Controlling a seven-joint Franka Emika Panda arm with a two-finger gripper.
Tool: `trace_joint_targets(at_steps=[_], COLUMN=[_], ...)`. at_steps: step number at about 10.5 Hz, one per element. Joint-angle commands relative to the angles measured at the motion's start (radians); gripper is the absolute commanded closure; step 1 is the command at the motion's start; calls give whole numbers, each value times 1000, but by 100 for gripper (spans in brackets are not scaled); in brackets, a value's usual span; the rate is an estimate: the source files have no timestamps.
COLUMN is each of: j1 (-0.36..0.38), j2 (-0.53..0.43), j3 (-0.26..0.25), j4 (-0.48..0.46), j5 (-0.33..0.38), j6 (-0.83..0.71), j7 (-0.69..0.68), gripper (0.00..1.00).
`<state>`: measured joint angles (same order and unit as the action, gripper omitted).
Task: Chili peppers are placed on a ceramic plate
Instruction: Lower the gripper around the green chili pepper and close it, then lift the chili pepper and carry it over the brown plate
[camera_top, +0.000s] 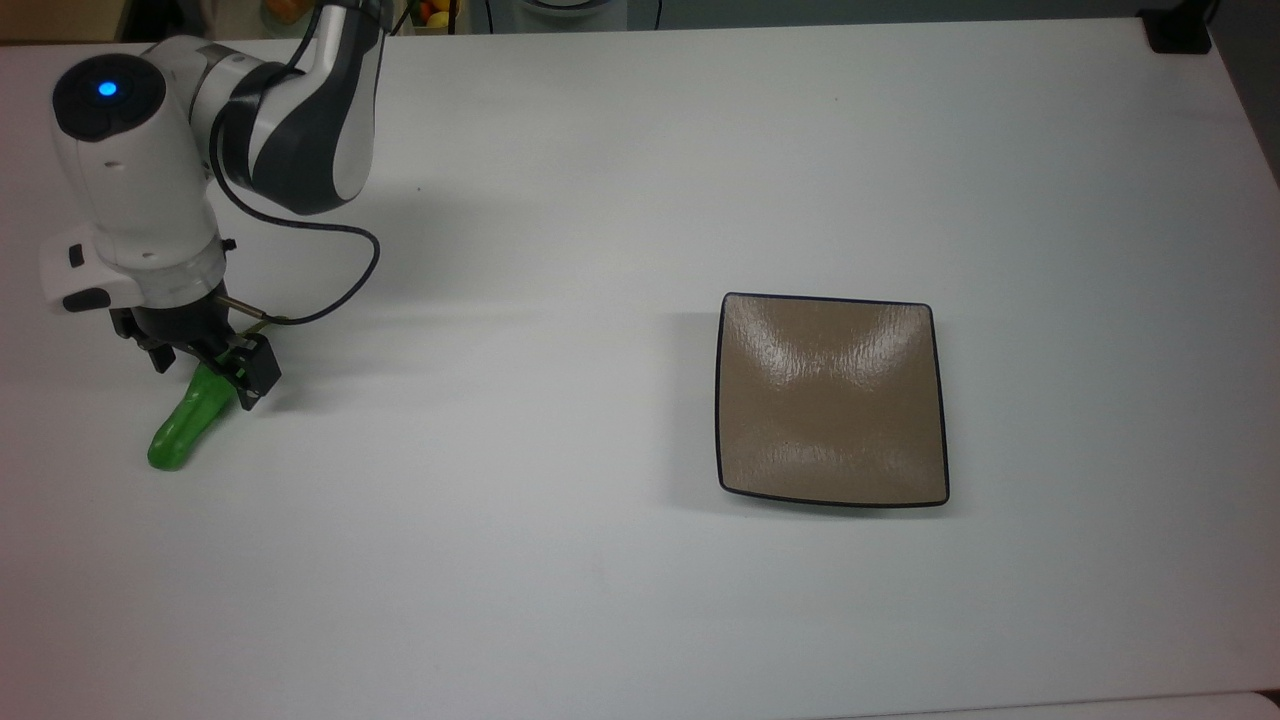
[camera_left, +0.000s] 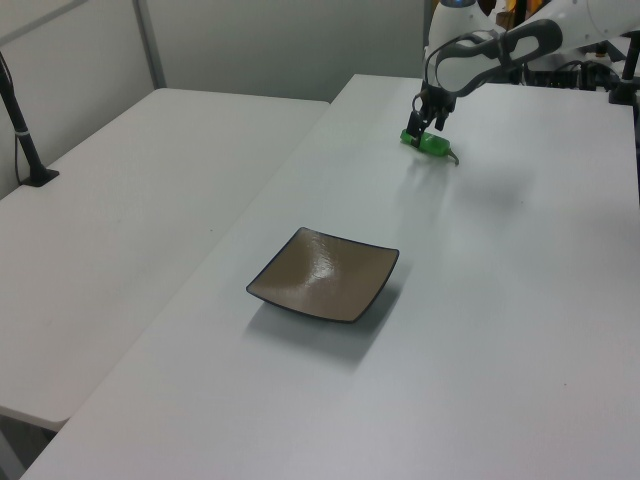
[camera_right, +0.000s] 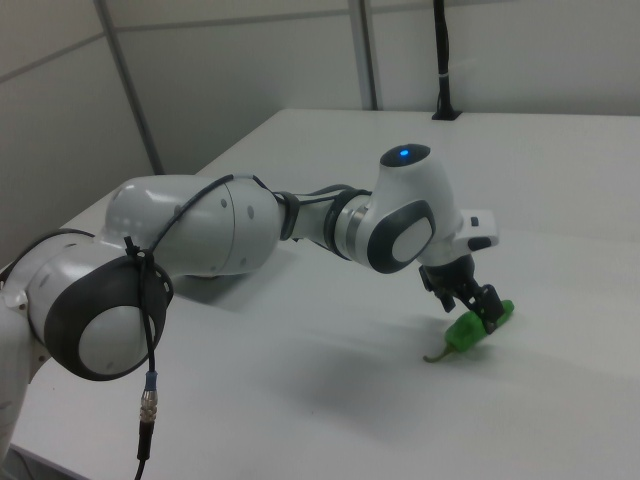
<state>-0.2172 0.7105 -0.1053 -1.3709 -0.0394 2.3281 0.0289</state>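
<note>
In the top view, the claw (camera_top: 205, 368) sits low at about nine o'clock on the white table (camera_top: 620, 150), its two black fingers straddling the upper half of the green chili pepper (camera_top: 183, 428); the fingers look parted on either side of the pepper, released rather than pressed against it, though the wrist above them hides the exact contact. The pepper's stem end is covered by the claw, and just its lower half shows, pointing toward seven o'clock. The ceramic plate (camera_top: 832, 400) lies well apart at about three o'clock, bare, its glaze catching pale reflections. In the left view, the arm reaches in from one o'clock and is cut off by the frame's edge; the claw (camera_left: 425, 128) stands over the pepper (camera_left: 430, 144), whose thin stem curls toward five o'clock, while the plate (camera_left: 324, 274) rests near the centre. In the right view, the claw (camera_right: 476, 304) comes down onto the pepper (camera_right: 474, 327) at four o'clock; the fingertips stand out against the pepper's smooth surface and are easy to make out.
</note>
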Motion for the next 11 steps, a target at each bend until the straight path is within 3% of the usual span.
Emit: trace_joint_targets(at_steps=[1,2,4,5,6,9,11], j1=[-1,-1,1,1,2,13,48], j2=[21,24,24,23,23,-21,-81], j3=[-4,-4,-4,-4,-4,3,9], j4=[-10,-10,-10,-10,-10,-7,-4], j5=[-13,-13,-16,-34,-45,-27,-22], j6=[34,34,34,34,33,14,-92], j7=[-15,-17,-20,-26,-35,-26,-26], gripper=[4,14,52,78,97,100,100])
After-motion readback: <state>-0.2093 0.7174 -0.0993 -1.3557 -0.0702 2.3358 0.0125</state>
